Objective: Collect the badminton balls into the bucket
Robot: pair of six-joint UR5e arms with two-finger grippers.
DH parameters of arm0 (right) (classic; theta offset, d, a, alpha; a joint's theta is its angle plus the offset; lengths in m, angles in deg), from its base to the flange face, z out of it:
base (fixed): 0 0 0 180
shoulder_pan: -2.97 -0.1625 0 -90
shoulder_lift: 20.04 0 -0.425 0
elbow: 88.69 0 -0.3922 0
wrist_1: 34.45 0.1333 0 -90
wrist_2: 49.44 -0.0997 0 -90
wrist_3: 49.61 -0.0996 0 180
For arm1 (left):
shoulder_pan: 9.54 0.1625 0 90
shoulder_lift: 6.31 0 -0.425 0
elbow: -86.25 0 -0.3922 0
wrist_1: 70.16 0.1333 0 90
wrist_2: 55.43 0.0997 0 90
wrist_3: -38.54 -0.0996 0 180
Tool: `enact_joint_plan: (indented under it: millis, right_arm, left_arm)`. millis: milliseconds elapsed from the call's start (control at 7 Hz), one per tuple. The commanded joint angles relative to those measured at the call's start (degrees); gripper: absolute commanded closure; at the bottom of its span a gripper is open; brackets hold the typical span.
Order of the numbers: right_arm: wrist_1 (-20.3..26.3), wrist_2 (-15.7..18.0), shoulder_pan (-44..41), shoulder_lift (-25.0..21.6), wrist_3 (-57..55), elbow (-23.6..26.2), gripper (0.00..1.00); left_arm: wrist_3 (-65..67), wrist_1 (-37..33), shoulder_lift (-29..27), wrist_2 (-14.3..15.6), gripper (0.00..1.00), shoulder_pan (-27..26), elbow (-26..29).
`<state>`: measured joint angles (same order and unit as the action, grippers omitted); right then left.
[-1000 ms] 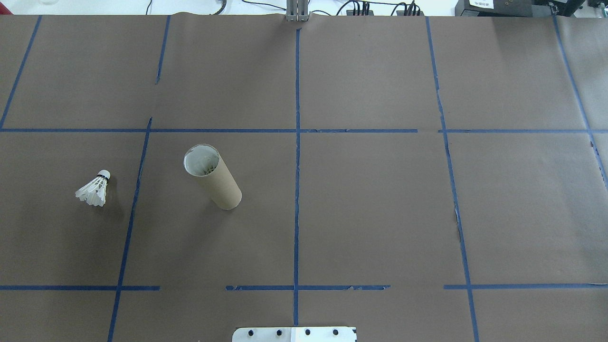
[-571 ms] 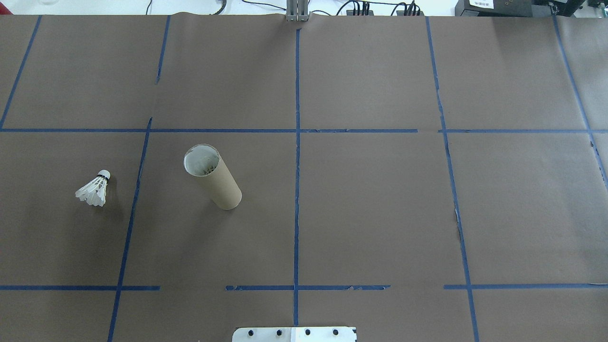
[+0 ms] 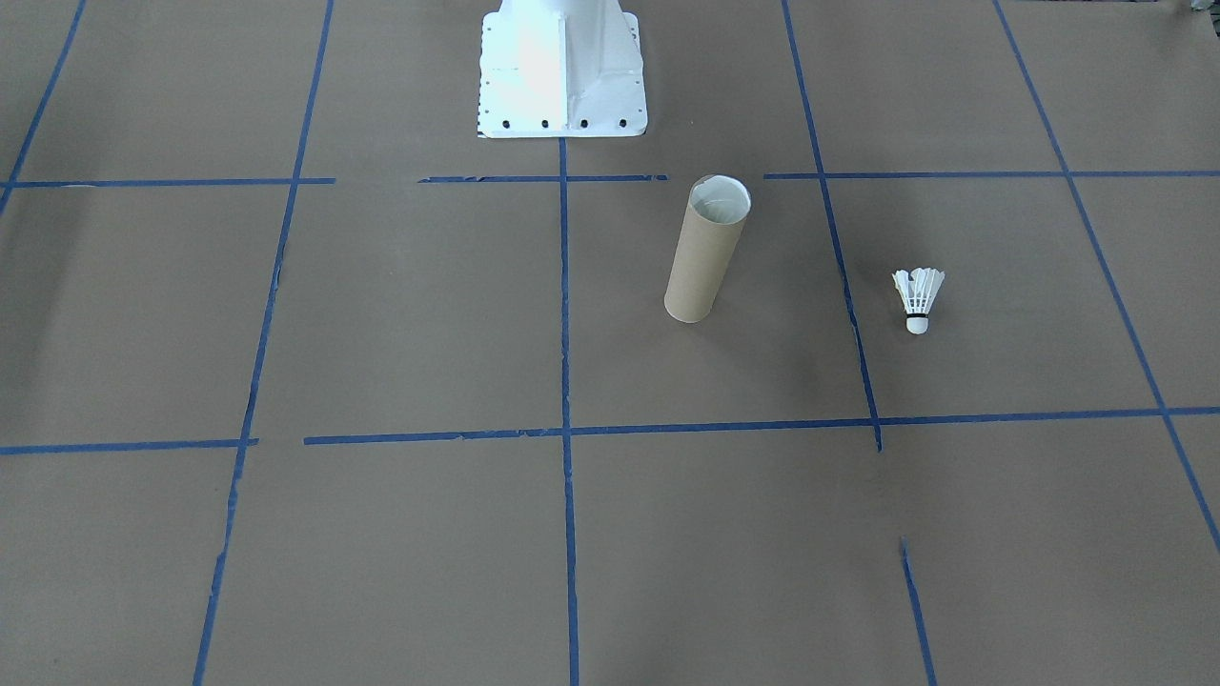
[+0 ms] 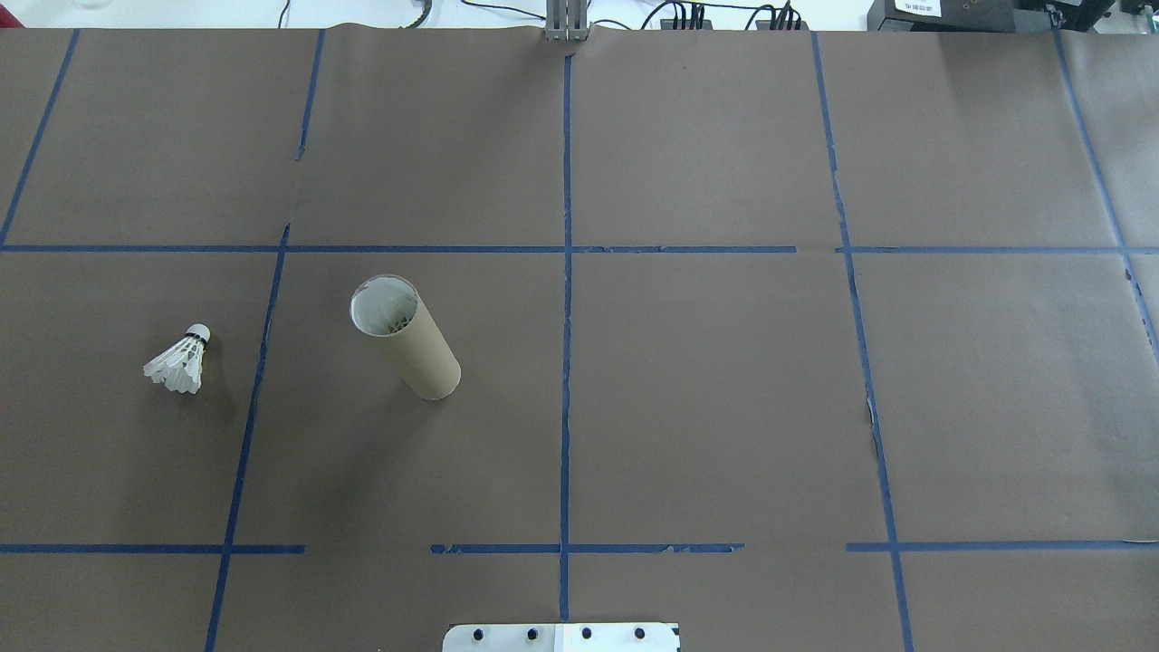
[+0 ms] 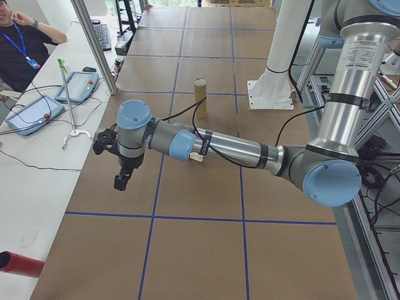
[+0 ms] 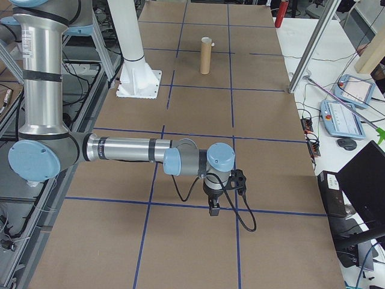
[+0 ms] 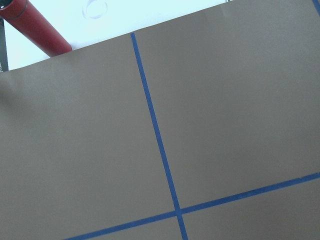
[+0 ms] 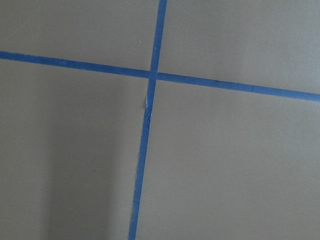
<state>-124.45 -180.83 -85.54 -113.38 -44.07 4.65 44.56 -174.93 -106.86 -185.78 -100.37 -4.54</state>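
Standing upright on the bench (image 4: 724, 407), the bucket (image 4: 407, 342) has the shuttlecock (image 4: 179, 362) lying well apart toward the robot's left. Both grippers, left (image 5: 122, 181) and right (image 6: 213, 209), appear only in side views, so their jaws' state cannot be told.

Red tube (image 7: 35, 27) (edge-cropped)

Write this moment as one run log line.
shuttlecock: on table, left of tube | cardboard tube: upright, open top | left gripper: far from shuttlecock | fingers: unclear
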Motion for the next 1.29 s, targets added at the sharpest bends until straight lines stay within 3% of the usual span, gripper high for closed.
enact_joint_plan:
  millis: [0, 286, 429, 571, 857, 1143]
  right_arm:
    - [0.0, 0.0, 0.0, 0.0, 0.0, 0.0, 0.0]
    - [0.0, 0.0, 0.0, 0.0, 0.0, 0.0, 0.0]
    - [0.0, 0.0, 0.0, 0.0, 0.0, 0.0, 0.0]
    - [0.0, 0.0, 0.0, 0.0, 0.0, 0.0, 0.0]
    - [0.0, 0.0, 0.0, 0.0, 0.0, 0.0, 0.0]
    - [0.0, 0.0, 0.0, 0.0, 0.0, 0.0, 0.0]
  left_arm:
    - [20.96, -20.11, 6.03, 0.71, 0.0, 8.25, 0.26]
    - [43.97, -33.68, 10.17, 1.15, 0.0, 15.75, 0.0]
    - [57.57, -44.45, 13.68, 4.28, 0.0, 20.13, -0.26]
    - [65.8, -49.86, 16.41, 5.79, 0.0, 23.48, -0.87]
    - [81.87, -50.27, 22.21, 11.49, 0.0, 31.55, -9.79]
    - [101.02, -50.36, 22.77, 19.04, 0.0, 40.95, -13.43]
